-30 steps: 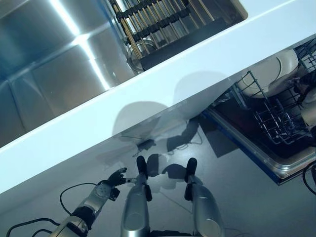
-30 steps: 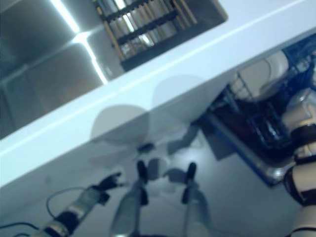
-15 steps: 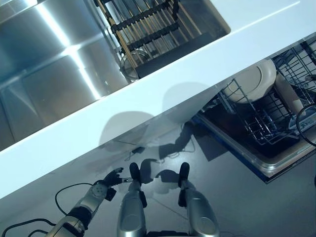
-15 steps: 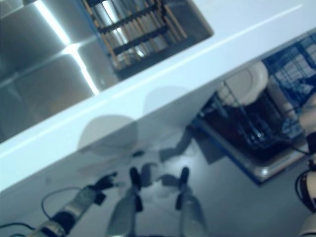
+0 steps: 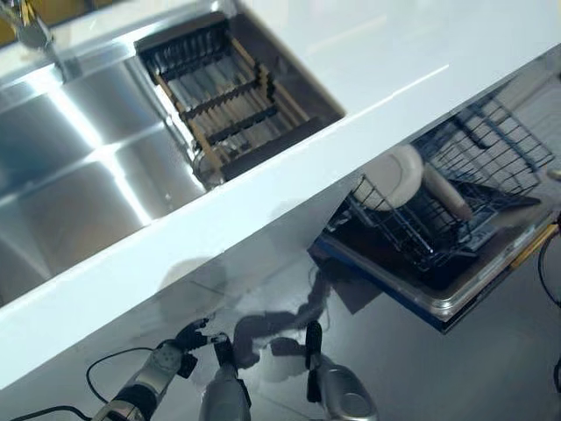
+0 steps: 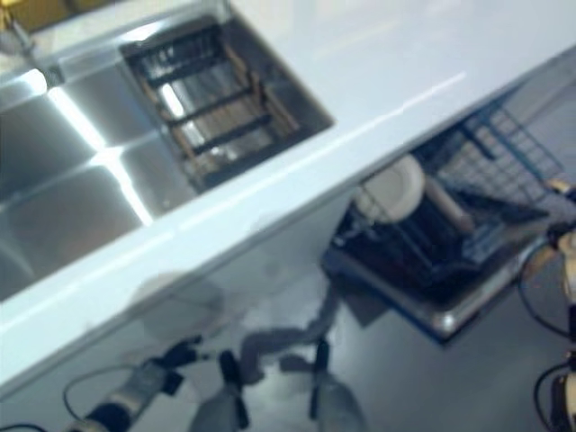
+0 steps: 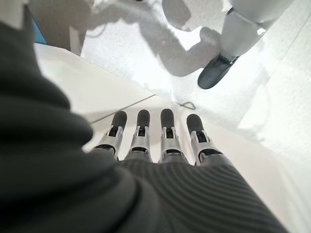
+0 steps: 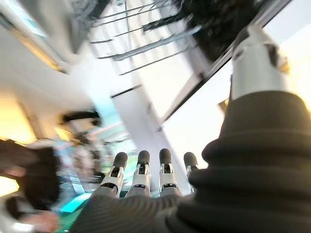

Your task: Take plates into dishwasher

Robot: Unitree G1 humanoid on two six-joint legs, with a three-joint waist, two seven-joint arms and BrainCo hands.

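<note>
Two plates (image 5: 392, 175) racked, hands (image 7: 155, 141) apart

You are looking down on a white bench (image 5: 368, 53) running diagonally across the view. Set into it is a stainless steel sink (image 5: 79, 184) reflecting bright streaks of overhead light, with a dark slatted rack (image 5: 223, 101) at its near end and a tap (image 5: 26, 26) at the far corner. Below the bench edge lies a grey floor (image 5: 508, 368).

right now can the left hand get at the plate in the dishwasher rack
Probably not. The left hand hangs low by the floor, empty, fingers straight, while the plate stands in the rack off to the robot's right, beyond the counter edge.
</note>
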